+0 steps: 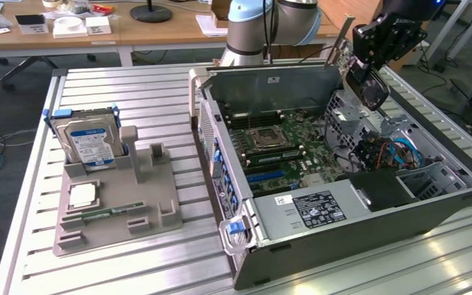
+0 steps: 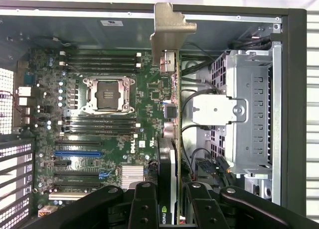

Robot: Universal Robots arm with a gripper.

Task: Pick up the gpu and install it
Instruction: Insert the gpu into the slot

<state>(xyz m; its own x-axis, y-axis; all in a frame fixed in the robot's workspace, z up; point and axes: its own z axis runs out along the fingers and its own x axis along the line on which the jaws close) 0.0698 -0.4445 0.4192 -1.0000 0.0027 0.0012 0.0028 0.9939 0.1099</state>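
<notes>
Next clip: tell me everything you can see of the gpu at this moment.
The gpu is a thin flat card, seen edge-on in the wrist view. It has a silvery metal bracket at its far end and a green logo near the fingers. The gripper clamps it from both sides and holds it in the air above the open case, over the motherboard, touching nothing else. In the exterior view it looks dark and hangs tilted above the case's end at that view's right.

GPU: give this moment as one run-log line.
end effector: shut on gpu | gpu: held above computer case | installed: not yet
</notes>
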